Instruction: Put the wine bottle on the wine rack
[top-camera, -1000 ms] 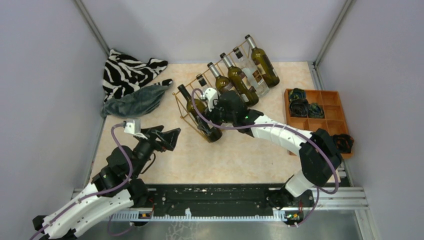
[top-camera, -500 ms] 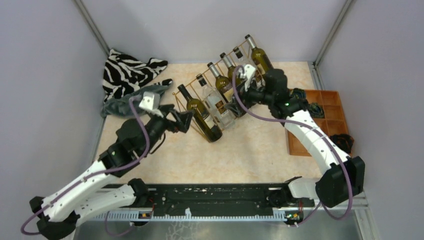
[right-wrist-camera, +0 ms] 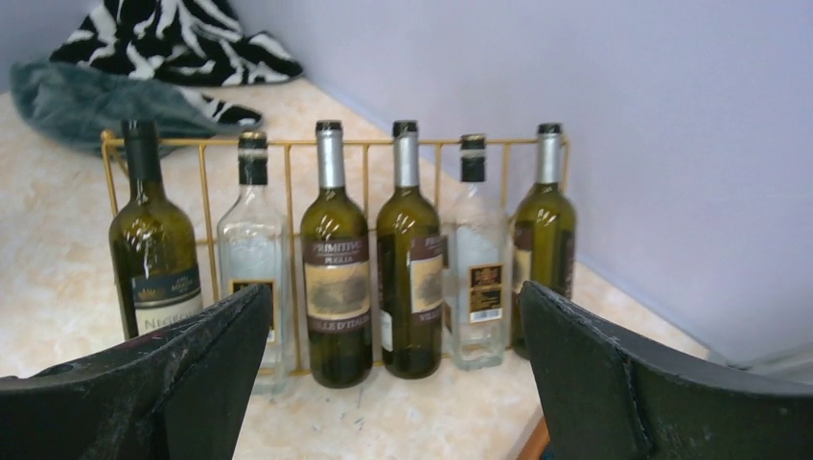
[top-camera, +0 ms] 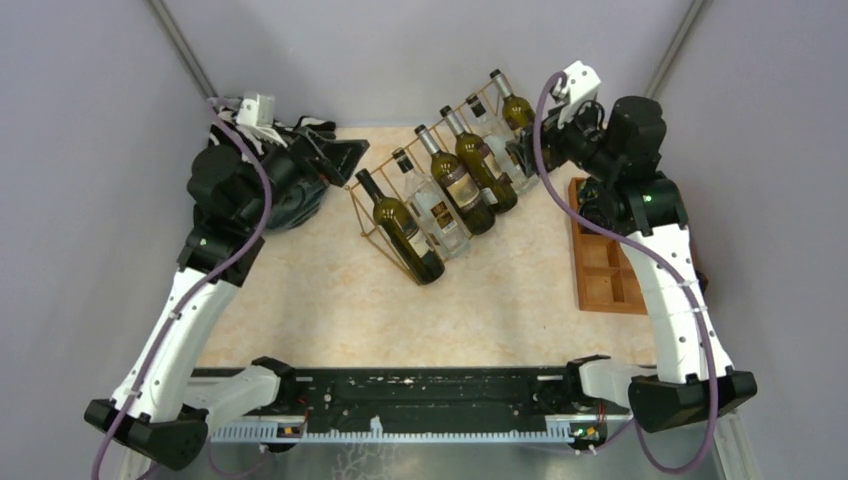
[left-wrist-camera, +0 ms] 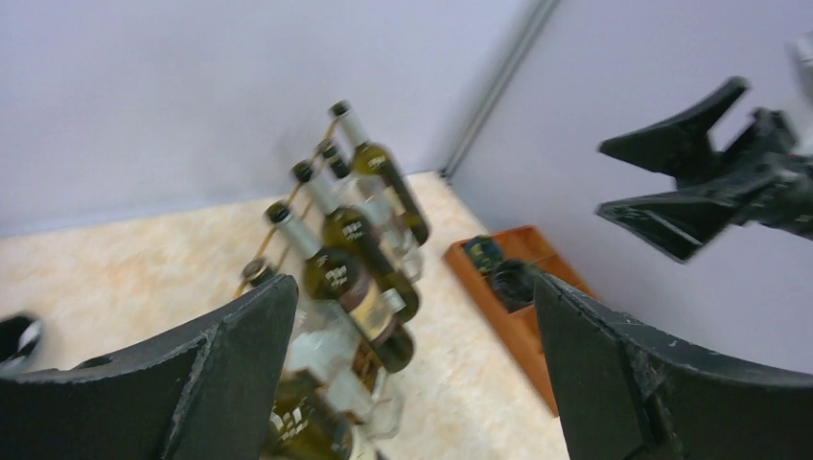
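Robot test cell, plain lilac panel walls (top-camera: pixel 80 150), aluminium corner posts (top-camera: pixel 183 50), marbled tabletop (top-camera: pixel 320 290)

Right wrist view: third bottle from left (right-wrist-camera: pixel 336 278) in the wine rack (right-wrist-camera: pixel 288 144) is showing "PRIMITIVO PUGLIA" on its label. Leftmost bottle (right-wrist-camera: pixel 153 259) is showing partial "NEGR…". Other labels are reading too small.

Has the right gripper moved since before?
Yes. The right gripper went from the left bottles of the wine rack to its right end, nearer the back wall.
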`<control>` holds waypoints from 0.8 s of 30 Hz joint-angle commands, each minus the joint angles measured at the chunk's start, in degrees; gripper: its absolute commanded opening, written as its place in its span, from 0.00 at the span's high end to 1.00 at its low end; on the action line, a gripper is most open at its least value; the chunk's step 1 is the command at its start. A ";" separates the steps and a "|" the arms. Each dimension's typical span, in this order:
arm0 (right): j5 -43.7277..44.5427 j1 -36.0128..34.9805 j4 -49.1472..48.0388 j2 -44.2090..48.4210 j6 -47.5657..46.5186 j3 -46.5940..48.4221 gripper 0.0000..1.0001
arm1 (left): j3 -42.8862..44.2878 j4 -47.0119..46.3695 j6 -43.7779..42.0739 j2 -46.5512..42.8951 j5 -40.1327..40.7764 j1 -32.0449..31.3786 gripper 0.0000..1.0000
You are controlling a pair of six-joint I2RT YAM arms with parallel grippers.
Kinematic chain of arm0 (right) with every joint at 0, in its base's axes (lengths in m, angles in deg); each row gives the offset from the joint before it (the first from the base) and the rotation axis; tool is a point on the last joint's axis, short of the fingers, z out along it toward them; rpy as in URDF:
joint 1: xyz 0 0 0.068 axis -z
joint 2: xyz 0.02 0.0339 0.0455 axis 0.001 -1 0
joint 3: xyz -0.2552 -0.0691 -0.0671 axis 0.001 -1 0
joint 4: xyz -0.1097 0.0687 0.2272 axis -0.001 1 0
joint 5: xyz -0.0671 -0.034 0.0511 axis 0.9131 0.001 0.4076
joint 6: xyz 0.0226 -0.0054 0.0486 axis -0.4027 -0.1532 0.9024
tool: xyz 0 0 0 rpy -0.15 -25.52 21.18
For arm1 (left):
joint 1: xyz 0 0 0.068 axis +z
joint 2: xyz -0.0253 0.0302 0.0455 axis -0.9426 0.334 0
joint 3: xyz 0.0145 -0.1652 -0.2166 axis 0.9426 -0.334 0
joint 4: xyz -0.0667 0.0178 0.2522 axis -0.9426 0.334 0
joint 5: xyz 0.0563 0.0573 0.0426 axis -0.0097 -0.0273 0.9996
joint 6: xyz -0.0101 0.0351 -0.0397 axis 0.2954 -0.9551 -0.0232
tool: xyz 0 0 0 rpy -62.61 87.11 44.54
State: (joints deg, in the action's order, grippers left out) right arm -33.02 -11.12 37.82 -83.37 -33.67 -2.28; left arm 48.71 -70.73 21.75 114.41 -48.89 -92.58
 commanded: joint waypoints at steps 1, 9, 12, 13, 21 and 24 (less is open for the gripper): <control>5.60 -0.12 4.95 2.12 0.36 8.92 0.02 | 8.19 -1.03 1.77 -1.45 -8.35 0.33 0.02; 5.69 -0.10 9.05 0.84 9.79 24.05 0.01 | 15.01 5.81 -1.82 -5.59 -5.34 0.29 0.01; 6.21 -0.13 9.94 0.75 12.87 27.71 0.01 | 16.08 7.16 -2.06 -6.92 -5.07 0.37 0.01; 7.00 -0.11 10.15 0.87 13.83 28.51 0.01 | 16.21 7.39 -2.06 -7.44 -5.08 0.34 0.02; 14.68 -0.12 11.16 1.78 17.34 30.27 0.01 | 16.93 10.82 -2.88 -10.07 -3.60 0.36 0.01; 14.83 -0.15 12.11 1.61 14.82 31.92 0.01 | 17.45 11.65 -3.34 -10.58 -3.02 0.33 0.01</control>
State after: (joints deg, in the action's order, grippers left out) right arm -20.75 -11.12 49.47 -82.02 -17.67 26.18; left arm 64.23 -61.38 19.59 104.81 -53.13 -92.55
